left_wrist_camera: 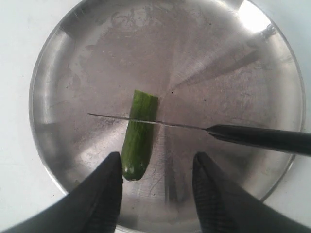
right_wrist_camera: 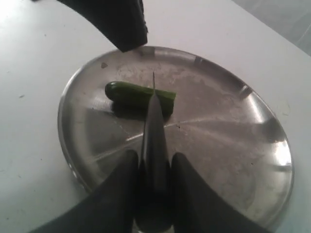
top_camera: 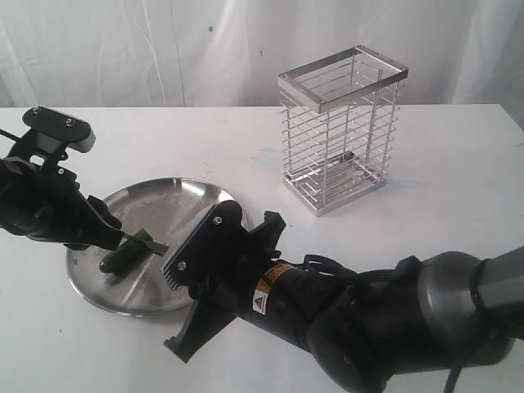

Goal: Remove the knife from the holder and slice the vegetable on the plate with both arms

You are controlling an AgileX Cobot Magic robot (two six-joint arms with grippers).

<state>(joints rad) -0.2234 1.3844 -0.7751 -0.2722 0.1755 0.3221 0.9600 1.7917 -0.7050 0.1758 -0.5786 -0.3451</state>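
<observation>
The knife [right_wrist_camera: 154, 131], its handle clamped in the right gripper [right_wrist_camera: 154, 167], crosses the cucumber piece [left_wrist_camera: 138, 141] on the scuffed steel plate [left_wrist_camera: 218, 73]. The left gripper [left_wrist_camera: 157, 158] gapes wide, holding nothing, astride the cucumber's rounded end. The plate sits on a white table [top_camera: 458, 205], the wire holder [top_camera: 340, 131] well apart, with a white curtain [top_camera: 123, 49] behind.

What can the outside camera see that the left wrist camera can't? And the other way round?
Only the exterior view shows the wire holder, standing upright on the table beyond the plate, and the big black right arm. Only the left wrist view looks straight down on the knife, so you can see its thin blade lying across the vegetable. Both views show the shiny plate, the green vegetable on it and the white table.
</observation>
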